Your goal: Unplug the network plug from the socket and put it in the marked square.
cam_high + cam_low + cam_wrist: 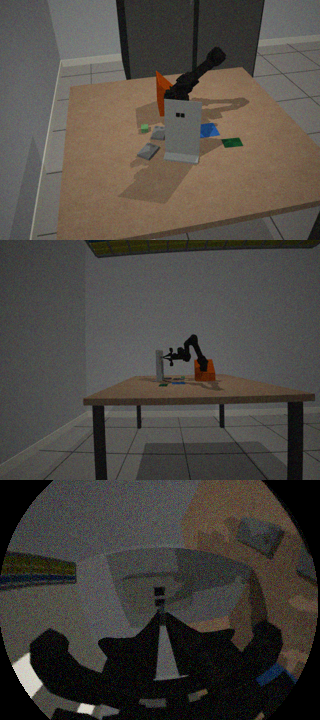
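A grey upright panel (182, 134) (159, 366) (180, 570) stands in the middle of the table. Two small dark openings (180, 115) show on the side facing the top camera. The small dark plug (159, 595) sits in the panel on the arm's side. My gripper (164, 357) (162, 615) reaches level to the panel and is shut on the plug, fingertips close to the panel face. In the top view the panel hides the fingers and only the black arm (196, 74) shows. A green square (232, 142) (162, 385) lies flat on the table right of the panel.
A blue flat patch (209, 129) (178, 383) lies beside the panel. Two grey blocks (148, 151) (158, 133) and a small green cube (144, 128) lie to its left. The orange block (160, 90) (205, 370) stands at the arm's base.
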`<state>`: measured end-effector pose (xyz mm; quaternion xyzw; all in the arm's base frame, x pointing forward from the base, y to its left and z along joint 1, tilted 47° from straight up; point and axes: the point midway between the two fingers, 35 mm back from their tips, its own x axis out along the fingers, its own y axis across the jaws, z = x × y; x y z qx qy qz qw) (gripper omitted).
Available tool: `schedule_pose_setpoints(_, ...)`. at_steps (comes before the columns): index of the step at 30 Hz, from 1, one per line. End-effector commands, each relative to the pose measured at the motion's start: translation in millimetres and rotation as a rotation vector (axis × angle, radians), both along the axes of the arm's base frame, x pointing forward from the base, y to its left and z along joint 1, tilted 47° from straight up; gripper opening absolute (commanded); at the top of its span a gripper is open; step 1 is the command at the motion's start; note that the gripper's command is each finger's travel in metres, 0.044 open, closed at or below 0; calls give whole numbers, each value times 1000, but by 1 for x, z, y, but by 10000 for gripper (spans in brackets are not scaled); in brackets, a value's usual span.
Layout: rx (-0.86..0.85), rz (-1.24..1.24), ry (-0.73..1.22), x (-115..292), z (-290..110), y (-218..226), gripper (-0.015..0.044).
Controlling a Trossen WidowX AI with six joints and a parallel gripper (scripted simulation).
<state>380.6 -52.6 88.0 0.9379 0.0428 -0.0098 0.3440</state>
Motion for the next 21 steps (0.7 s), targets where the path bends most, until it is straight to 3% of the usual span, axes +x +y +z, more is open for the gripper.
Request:
schedule_pose_setpoints(1, 2, 4, 7, -5, -1, 2, 0)
schedule_pose_setpoints(21, 2, 4, 9, -16, 3, 5, 0)
